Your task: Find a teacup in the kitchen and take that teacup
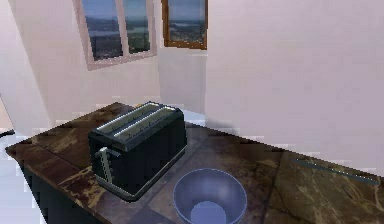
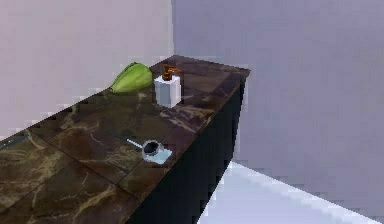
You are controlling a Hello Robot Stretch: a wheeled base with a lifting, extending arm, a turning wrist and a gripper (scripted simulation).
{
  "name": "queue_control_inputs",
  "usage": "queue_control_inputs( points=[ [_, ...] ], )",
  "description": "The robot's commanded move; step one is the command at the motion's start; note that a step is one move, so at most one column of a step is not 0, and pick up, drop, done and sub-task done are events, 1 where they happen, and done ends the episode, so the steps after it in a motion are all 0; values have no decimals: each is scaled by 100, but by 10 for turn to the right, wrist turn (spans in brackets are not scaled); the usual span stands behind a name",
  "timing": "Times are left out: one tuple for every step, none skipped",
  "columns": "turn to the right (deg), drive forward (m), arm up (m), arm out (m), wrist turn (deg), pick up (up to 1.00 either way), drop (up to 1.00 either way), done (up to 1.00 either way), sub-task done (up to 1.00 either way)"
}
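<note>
Forward view: dark marbled worktop point(image 1: 60, 150) runs into a corner under two windows point(image 1: 118, 28), pale walls on both sides. Black toaster point(image 1: 138, 148) w/ silver top stands about mid-worktop, set at an angle to the edges. Blue-grey bowl point(image 1: 210, 195) sits upright at the near edge, just beside the toaster's front corner; can't tell if they touch. Arm side view: same sort of dark worktop point(image 2: 70, 140) ends in a square corner at the far end, w/ dark cabinet front below its outer edge and pale floor point(image 2: 290, 200) beyond. Green leafy lump point(image 2: 132, 78) lies at the wall-side edge near that far end. White bottle point(image 2: 168, 88) w/ brown top stands upright just beside it, nearer the worktop's middle. Small grey cup-like thing point(image 2: 153, 150) w/ a thin stub to one side sits on a pale patch close to the outer edge, well apart from bottle and green lump. It's too small to say for sure it's the teacup, but it's the only cup-shaped item. Pincer state: can't tell.
</note>
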Motion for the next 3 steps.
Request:
queue_control_inputs(
  points=[
    [0, 0, 50, 0, 0, 0, 0, 0, 0],
    [0, 0, 38, 0, 0, 0, 0, 0, 0],
    [0, 0, 0, 18, 0, 0, 0, 0, 0]
  ],
)
